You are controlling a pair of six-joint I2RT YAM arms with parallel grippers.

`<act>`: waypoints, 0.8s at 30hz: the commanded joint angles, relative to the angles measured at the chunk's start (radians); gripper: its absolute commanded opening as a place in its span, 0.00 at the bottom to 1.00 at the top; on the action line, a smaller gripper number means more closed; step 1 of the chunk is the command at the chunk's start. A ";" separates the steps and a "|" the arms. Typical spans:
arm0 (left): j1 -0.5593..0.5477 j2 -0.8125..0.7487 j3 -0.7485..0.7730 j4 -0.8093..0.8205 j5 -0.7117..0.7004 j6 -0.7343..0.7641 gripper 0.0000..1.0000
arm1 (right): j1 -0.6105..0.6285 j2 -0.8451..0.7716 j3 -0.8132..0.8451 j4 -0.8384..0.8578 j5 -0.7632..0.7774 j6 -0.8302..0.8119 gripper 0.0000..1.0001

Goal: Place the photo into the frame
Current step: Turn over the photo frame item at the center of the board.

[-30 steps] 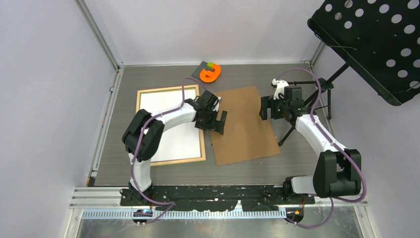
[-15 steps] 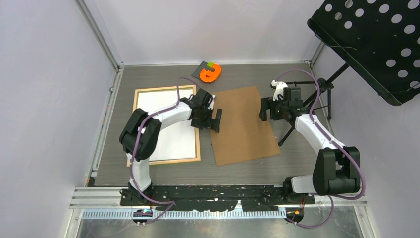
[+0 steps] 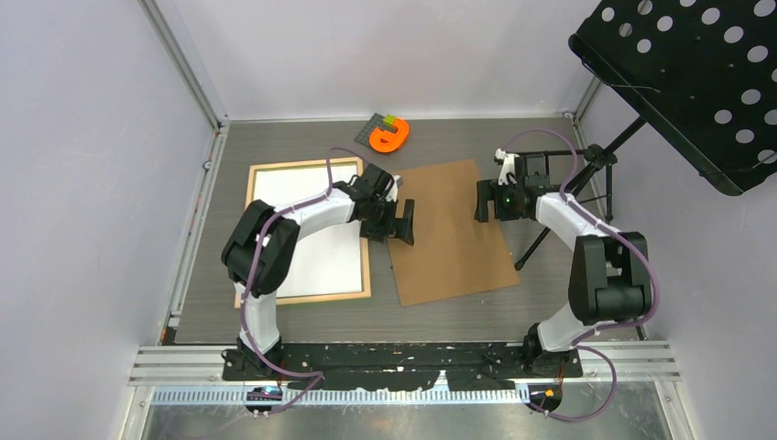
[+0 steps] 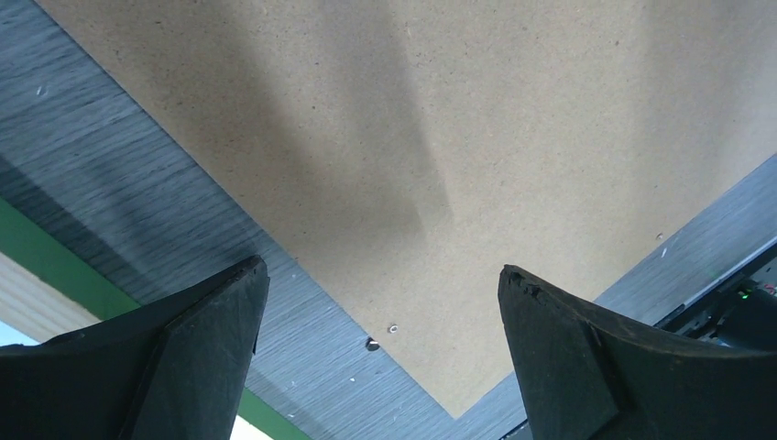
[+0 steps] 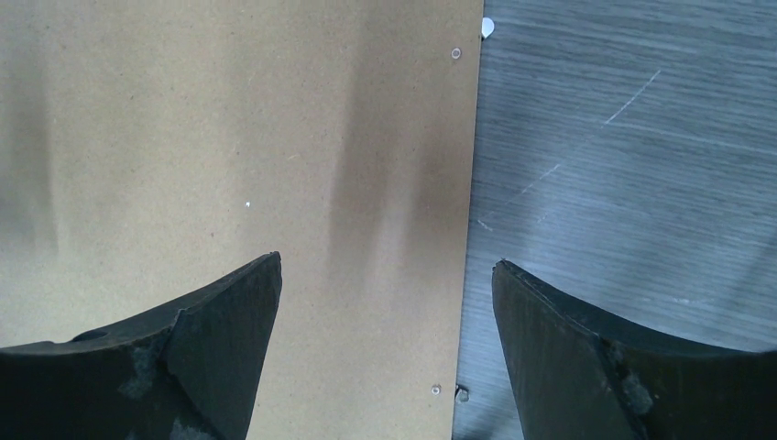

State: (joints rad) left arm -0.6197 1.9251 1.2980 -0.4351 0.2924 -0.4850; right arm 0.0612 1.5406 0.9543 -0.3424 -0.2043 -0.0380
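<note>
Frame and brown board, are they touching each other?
Apart. Top view shows a strip of grey table between the frame and the brown board.

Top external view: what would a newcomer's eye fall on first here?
Probably the brown board lying mid-table, with the left gripper and right gripper open over its side edges. Next, the pale frame at left holding the photo, white side up, and the orange object at the far edge.

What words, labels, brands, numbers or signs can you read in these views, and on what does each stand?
No readable text anywhere.
The brown board, the frame and the photo, white side up, show no print.
The orange object and the dark card at the back: too small to tell.
</note>
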 commanded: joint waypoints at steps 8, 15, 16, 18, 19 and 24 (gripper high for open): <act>0.003 0.025 -0.037 0.051 0.011 -0.086 0.99 | -0.005 0.148 0.140 -0.013 0.003 0.017 0.90; 0.002 -0.012 -0.117 0.121 0.024 -0.175 0.99 | -0.005 0.206 0.149 -0.008 -0.003 0.012 0.90; 0.003 -0.006 -0.112 0.122 0.032 -0.180 0.99 | -0.006 0.214 0.152 -0.008 -0.001 0.010 0.89; 0.003 0.007 -0.104 0.123 0.046 -0.186 0.99 | -0.005 0.222 0.156 -0.009 -0.001 0.004 0.89; 0.001 0.013 -0.102 0.124 0.051 -0.190 0.99 | -0.005 0.225 0.157 -0.010 -0.002 0.000 0.89; 0.001 0.031 -0.114 0.146 0.068 -0.207 0.99 | -0.005 0.244 0.160 -0.008 -0.030 -0.012 0.89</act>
State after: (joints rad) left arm -0.6121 1.9041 1.2201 -0.2962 0.3256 -0.6605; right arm 0.0612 1.7725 1.0794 -0.3641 -0.2077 -0.0311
